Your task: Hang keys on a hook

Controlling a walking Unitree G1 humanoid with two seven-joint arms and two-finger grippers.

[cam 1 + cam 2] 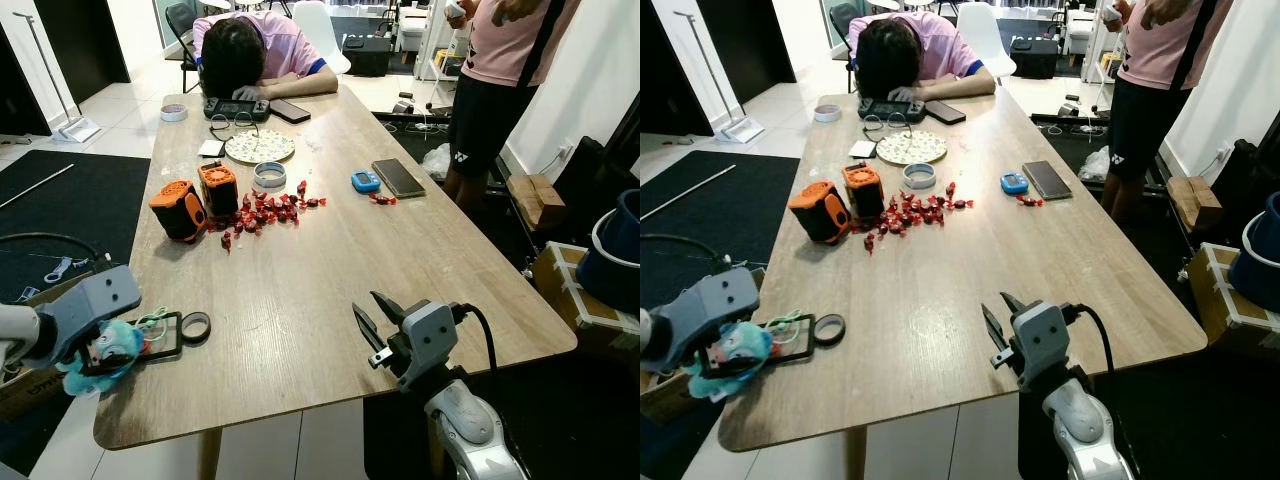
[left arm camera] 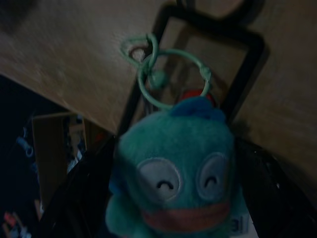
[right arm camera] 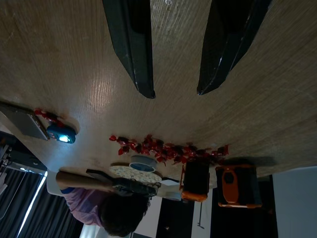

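A teal plush keychain with pale green rings hangs at the table's near left corner. My left gripper is shut on the plush, whose smiling face sits between the black fingers. The rings lie over a black rectangular frame flat on the wood, with a small black ring beside it. My right gripper hovers open, just above the table near its front edge, with nothing between its fingers.
Mid-table lie two orange speakers, scattered red candies, a tape roll, a plate, a blue timer and a phone. A person rests their head at the far end. Another person stands at the right. Boxes stand right.
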